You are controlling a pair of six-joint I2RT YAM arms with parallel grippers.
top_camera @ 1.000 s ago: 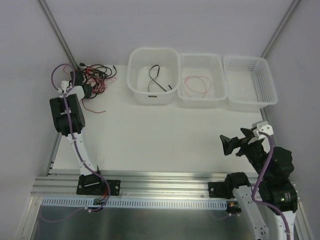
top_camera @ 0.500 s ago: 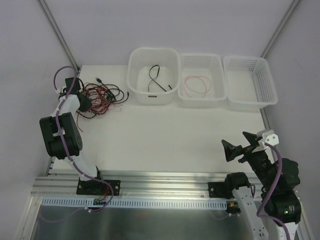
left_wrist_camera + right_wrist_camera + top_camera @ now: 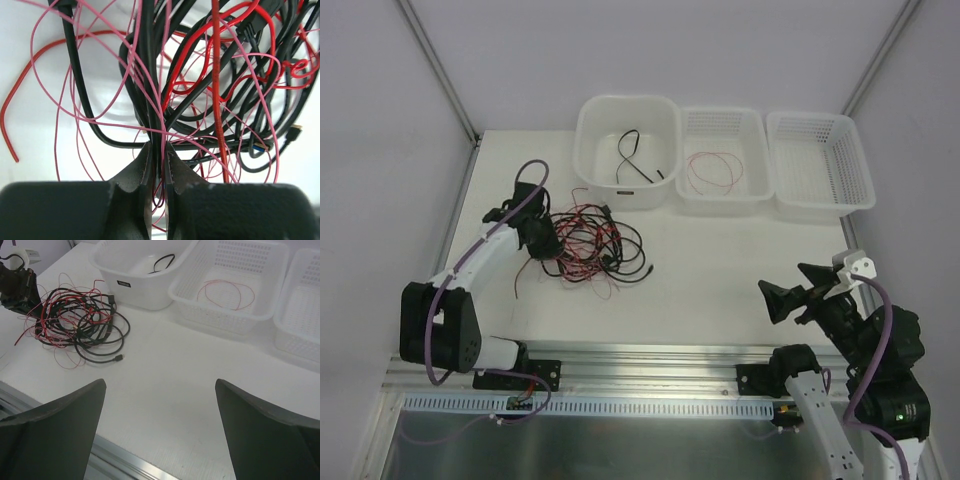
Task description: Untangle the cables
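The left hand (image 3: 158,147) is pinched shut on strands at the left edge of the tangle of black cables and red wires (image 3: 592,245) lying on the bench (image 3: 720,265), while the right hand (image 3: 798,297) hangs spread wide well apart, and behind stand three containers: a tub (image 3: 584,140) with one black cable (image 3: 632,158), a basket (image 3: 722,205) with one red loop (image 3: 712,172), and a second basket (image 3: 825,205).

**Colours of the cable tangle and its surroundings.**
We find the cables (image 3: 590,245) a mix of thick black strands, bright red wires and thin pink loops on a plain white table (image 3: 720,280). Left claw (image 3: 158,148) and right claw (image 3: 160,382) are matt black; the arm cable (image 3: 480,252) is purple. The tub (image 3: 588,178) is translucent white and holds a black cable (image 3: 622,155); the middle basket (image 3: 757,196), white with dotted perforations, holds a red wire loop (image 3: 710,173); the right basket (image 3: 860,195) is white lattice.
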